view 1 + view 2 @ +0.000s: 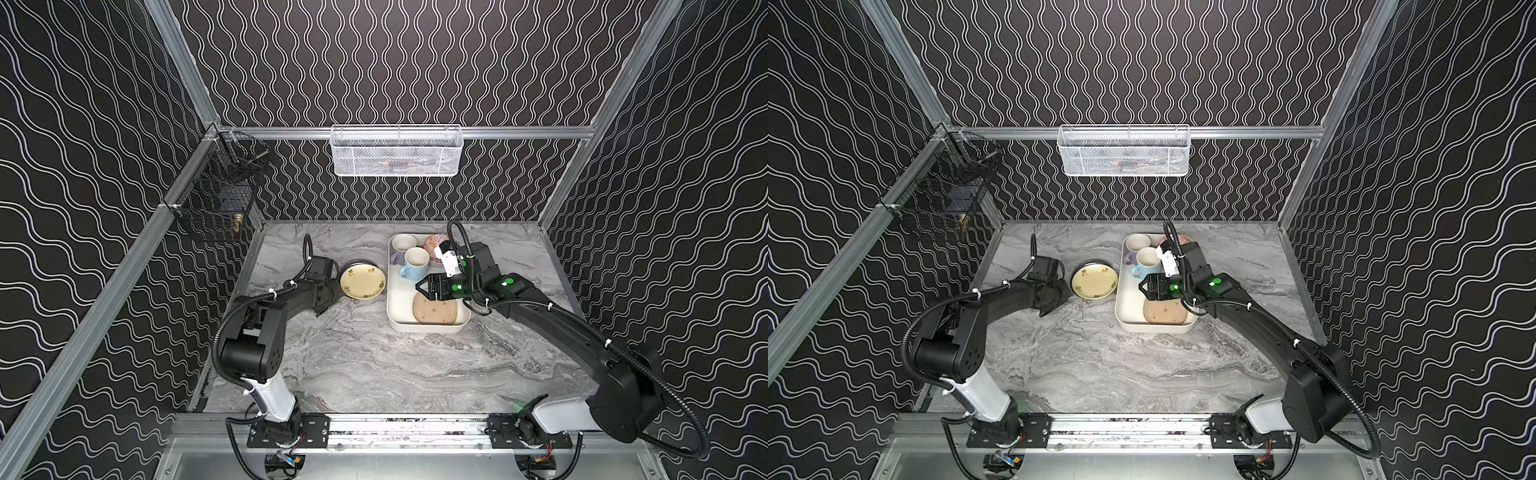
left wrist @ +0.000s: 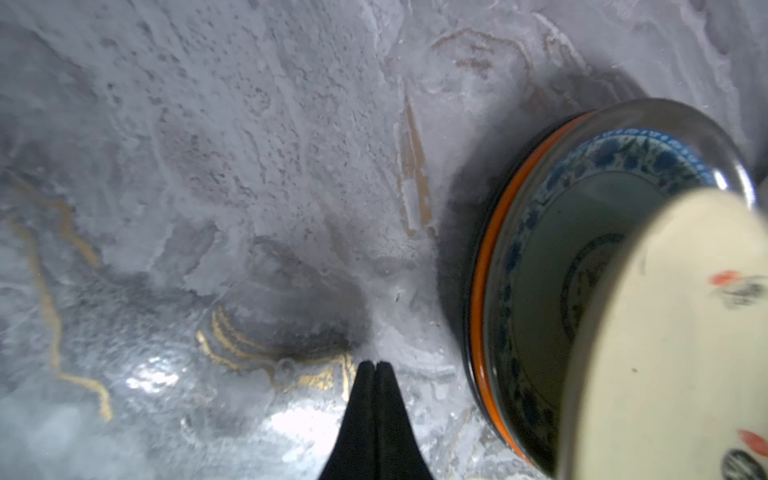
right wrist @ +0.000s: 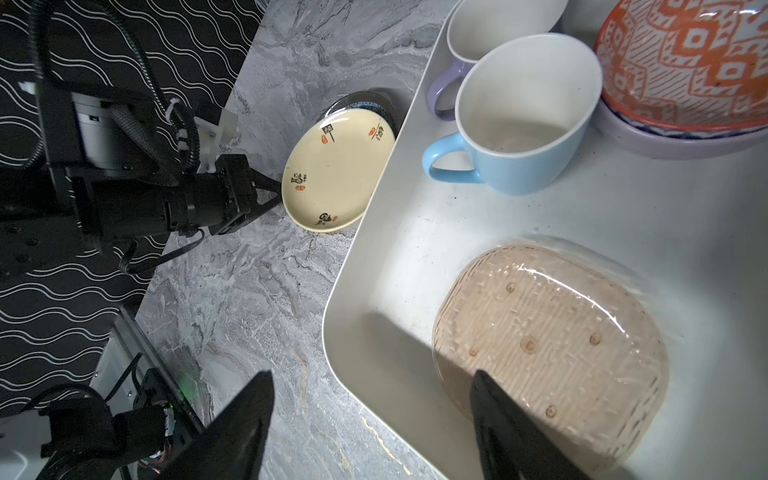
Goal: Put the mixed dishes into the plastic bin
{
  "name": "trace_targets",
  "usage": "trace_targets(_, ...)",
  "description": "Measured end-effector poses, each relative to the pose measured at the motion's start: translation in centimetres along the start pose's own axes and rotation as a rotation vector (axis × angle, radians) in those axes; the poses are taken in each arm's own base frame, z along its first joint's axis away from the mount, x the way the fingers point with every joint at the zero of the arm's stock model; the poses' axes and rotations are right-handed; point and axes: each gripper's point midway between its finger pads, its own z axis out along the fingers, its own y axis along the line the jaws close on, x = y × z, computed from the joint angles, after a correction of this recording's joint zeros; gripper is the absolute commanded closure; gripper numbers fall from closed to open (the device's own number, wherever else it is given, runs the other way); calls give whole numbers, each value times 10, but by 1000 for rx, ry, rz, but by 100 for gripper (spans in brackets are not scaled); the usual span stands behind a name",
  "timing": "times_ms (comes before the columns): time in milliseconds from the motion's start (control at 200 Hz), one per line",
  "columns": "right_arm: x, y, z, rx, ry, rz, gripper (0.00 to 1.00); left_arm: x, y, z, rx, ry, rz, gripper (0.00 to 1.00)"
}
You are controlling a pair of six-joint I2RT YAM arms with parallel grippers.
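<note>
The plastic bin (image 1: 428, 327) (image 1: 1154, 328) (image 3: 374, 257) holds a lilac mug (image 1: 402, 246) (image 3: 444, 87), a light-blue mug (image 1: 415, 266) (image 3: 523, 124), and an orange-patterned bowl (image 1: 434, 243) (image 3: 685, 62) nested in a lavender bowl (image 3: 665, 141). It also holds a tan ribbed plate (image 1: 434, 311) (image 3: 552, 328). Left of the bin, a pale yellow plate (image 1: 362, 283) (image 1: 1094, 284) (image 3: 336, 170) (image 2: 665, 353) leans on a dark, orange-rimmed plate stack (image 1: 360, 263) (image 2: 536, 291). My left gripper (image 1: 337, 291) (image 2: 375, 365) is shut and empty, low at the yellow plate's left edge. My right gripper (image 1: 419, 289) (image 3: 372, 376) hovers open over the bin.
A white wire-mesh basket (image 1: 395, 151) hangs on the back wall and a black wire basket (image 1: 216, 203) on the left wall. The grey marble tabletop (image 1: 374, 365) stretches in front of the bin to the metal rail (image 1: 407, 426) where both arms are mounted.
</note>
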Motion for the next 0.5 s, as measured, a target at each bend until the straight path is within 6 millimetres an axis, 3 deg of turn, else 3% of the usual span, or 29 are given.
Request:
trace_targets(280, -1, 0, -3, 5, -9, -20, 24, -10, -10, -9, 20, -18, 1, 93)
trace_targets(420, -1, 0, -2, 6, -8, -22, 23, -16, -18, -13, 40, -29, 4, 79)
trace_targets(501, -1, -1, -2, 7, -5, -22, 23, -12, -24, -14, 62, -12, 9, 78)
